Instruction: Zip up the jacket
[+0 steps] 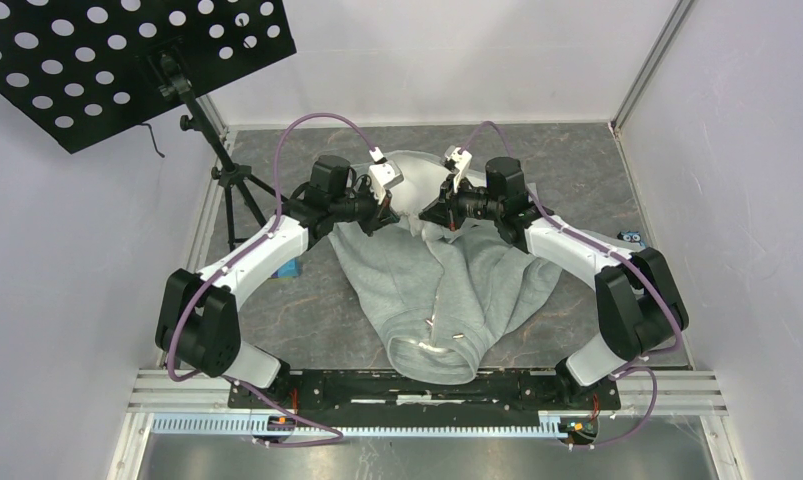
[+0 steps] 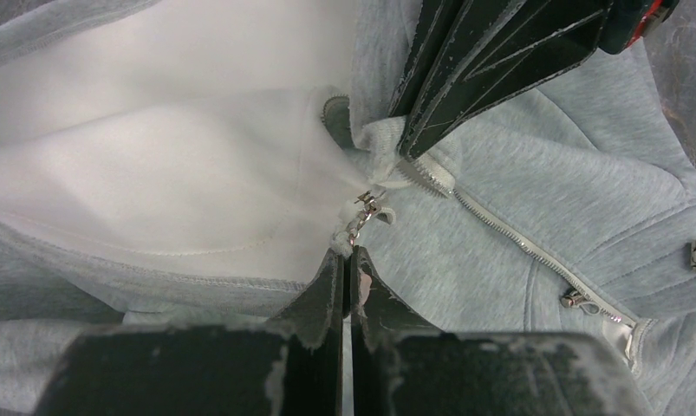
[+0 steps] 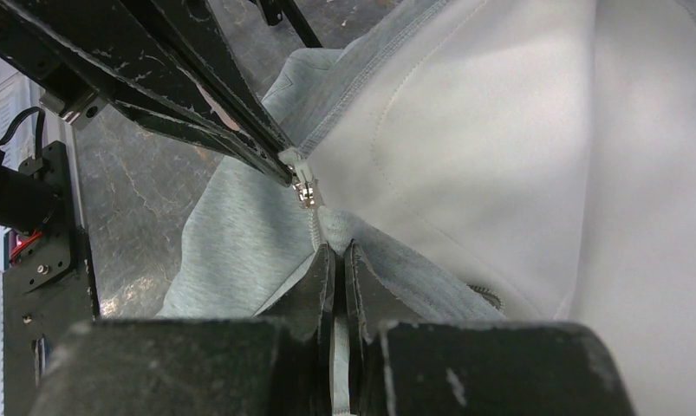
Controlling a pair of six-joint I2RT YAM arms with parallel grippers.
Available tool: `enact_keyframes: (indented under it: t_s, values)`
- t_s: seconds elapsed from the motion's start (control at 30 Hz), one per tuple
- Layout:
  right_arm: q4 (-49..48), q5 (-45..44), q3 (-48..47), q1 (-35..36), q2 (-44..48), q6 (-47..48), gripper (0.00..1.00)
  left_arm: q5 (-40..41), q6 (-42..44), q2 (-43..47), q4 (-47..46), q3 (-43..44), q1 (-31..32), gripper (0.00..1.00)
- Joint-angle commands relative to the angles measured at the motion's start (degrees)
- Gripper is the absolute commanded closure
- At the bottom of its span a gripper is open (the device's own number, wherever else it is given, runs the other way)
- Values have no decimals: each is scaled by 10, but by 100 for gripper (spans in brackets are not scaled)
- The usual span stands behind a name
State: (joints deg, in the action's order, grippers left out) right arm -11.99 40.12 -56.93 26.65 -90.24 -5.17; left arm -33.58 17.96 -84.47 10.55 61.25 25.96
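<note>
the left gripper (image 2: 348, 256) is pinching the zipper slider (image 2: 364, 212) of the jacket (image 1: 447, 290), fingers clenched; the right gripper (image 3: 337, 251) is clamping jacket fabric just beside that slider.

One jacket (image 1: 447, 290); left pincer (image 2: 348, 260), right pincer (image 3: 338, 256): two; one tripod (image 1: 232, 190).

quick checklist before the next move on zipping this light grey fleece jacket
1. Left gripper shut on the small metal zipper pull: ok.
2. Right gripper pinching the light grey fleece jacket beside the zip: ok.
3. Pale zipper teeth below the pull meshed: ok.
4. Pull at the very top of the collar: cannot tell.
5. White lining clear of the pull: cannot tell.
6. Gap between the two grippers: ok, though narrow.
</note>
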Motion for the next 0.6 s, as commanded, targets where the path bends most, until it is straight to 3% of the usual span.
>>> enact_keyframes:
  t_s: [0.0,0.57]
  values:
    - [-17,10,-26,8,7,-2,100,3,-12,5,-26,22,-2,98]
    - [-37,10,-33,16,-10,-29,100,-16,-13,-2,-21,24,1,98]
